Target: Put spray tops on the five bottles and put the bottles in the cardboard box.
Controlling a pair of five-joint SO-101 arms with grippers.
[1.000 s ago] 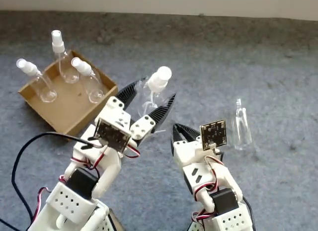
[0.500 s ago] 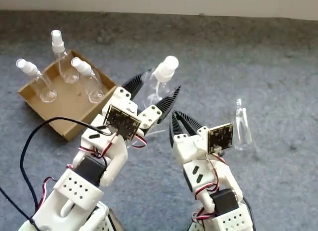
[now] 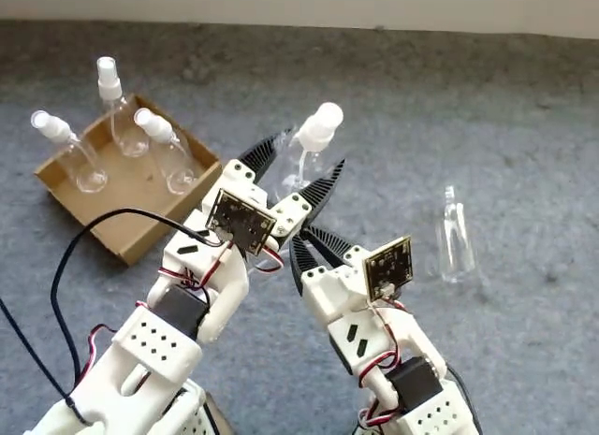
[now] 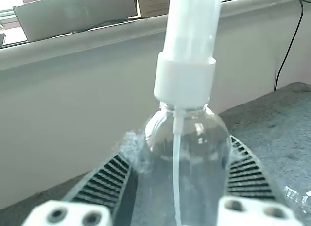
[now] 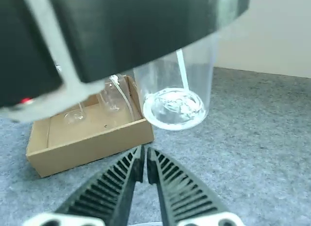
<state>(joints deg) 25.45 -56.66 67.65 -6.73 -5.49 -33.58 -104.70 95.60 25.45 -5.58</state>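
My left pincer grips the spray-topped bottle mid-frame, lifted off the counter. My right pincer, clenched empty, points at its base. Cardboard box sits upper left.

Grey carpet meets a pale wall, topped by what may be a windowsill.

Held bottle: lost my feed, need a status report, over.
Left end effector shut on capped bottle, off the table. Right end effector shut, empty, just below it. Three capped bottles in cardboard box; one uncapped bottle on table.
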